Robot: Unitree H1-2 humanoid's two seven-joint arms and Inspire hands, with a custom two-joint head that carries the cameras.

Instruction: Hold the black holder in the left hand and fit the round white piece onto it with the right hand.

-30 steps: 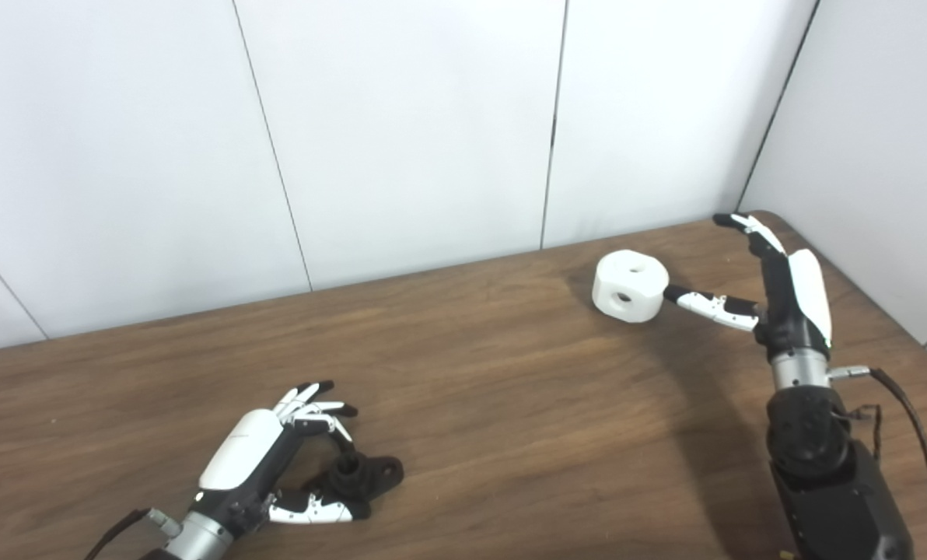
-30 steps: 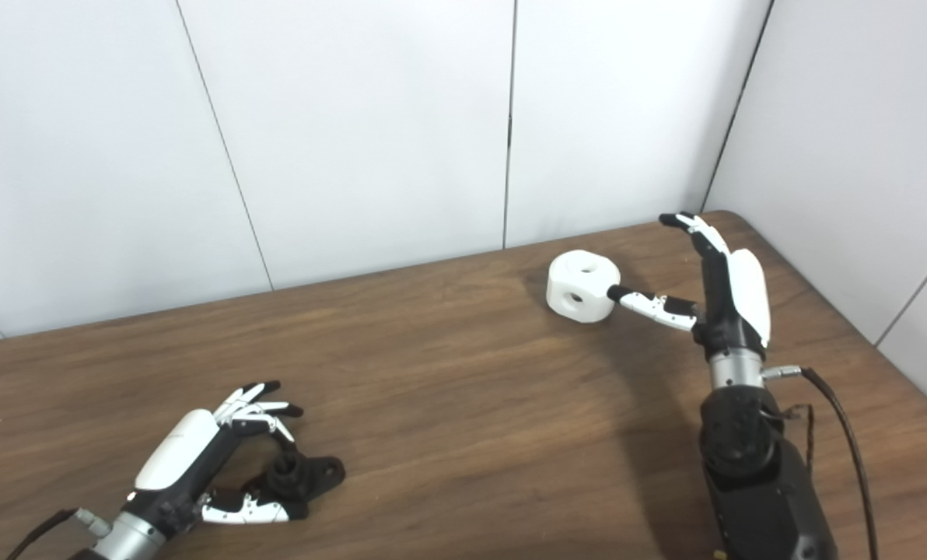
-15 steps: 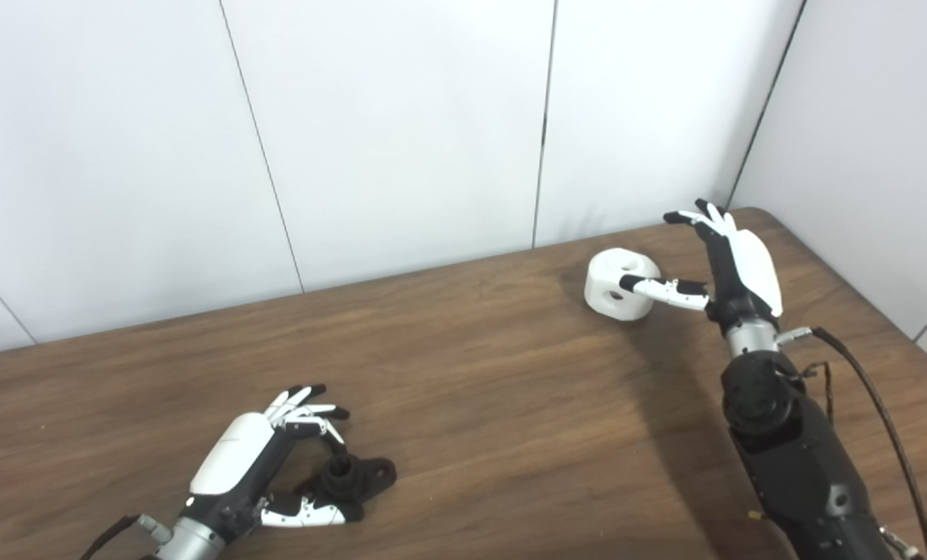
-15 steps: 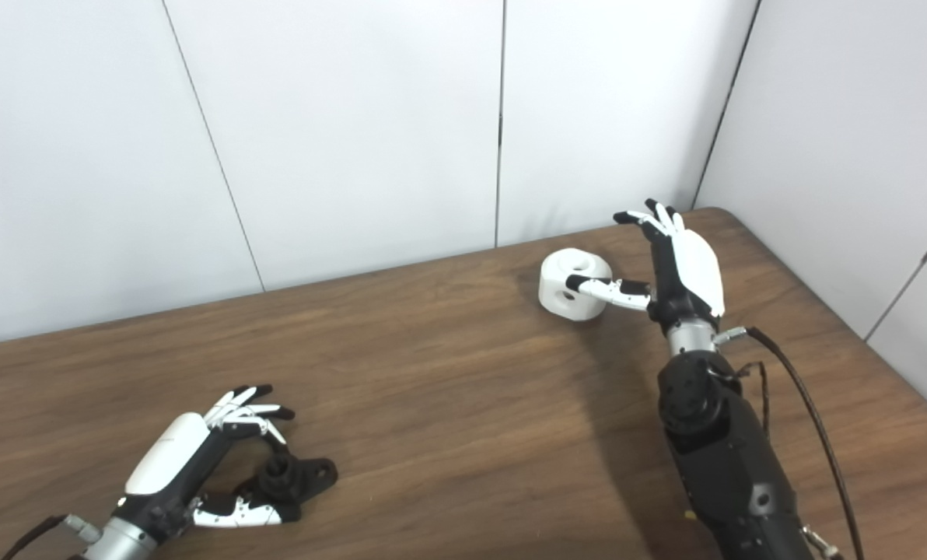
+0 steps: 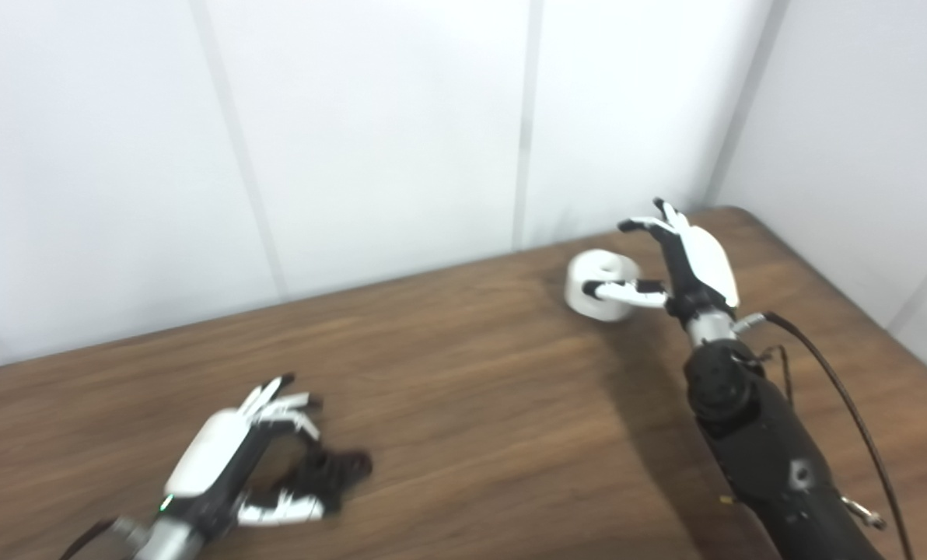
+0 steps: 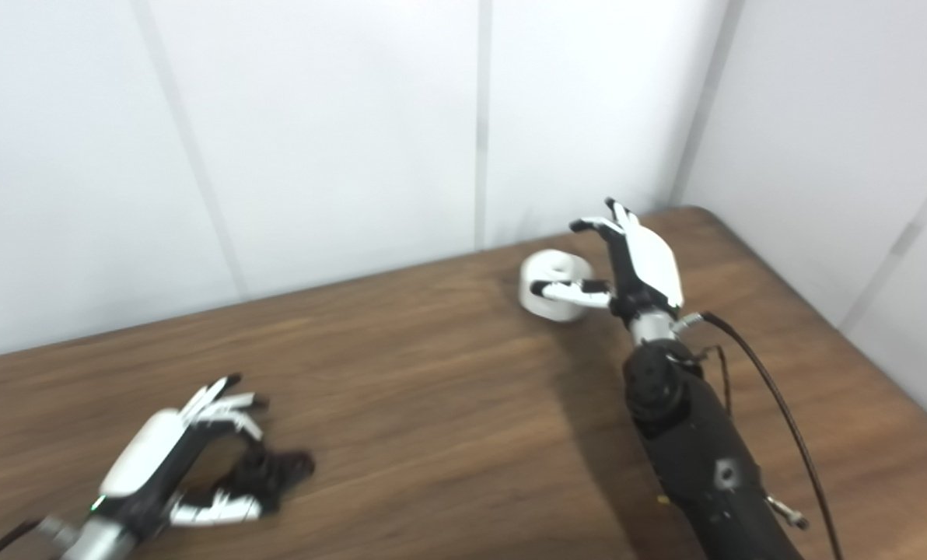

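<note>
The right hand point(image 5: 685, 260) is spread wide around the smooth round white piece point(image 5: 599, 286), thumb across its front, near the far right corner of the grained wooden table point(image 5: 471, 404). Well apart from that piece, by the near edge, the left hand point(image 5: 226, 459) is loosely cupped about the matte black holder point(image 5: 331, 473); a firm grip cannot be told through blur. Bare tabletop is left between them.

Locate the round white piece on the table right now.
The round white piece sits on the far right part of the table, near the back wall, with the right hand reaching around it, thumb across its front.
</note>
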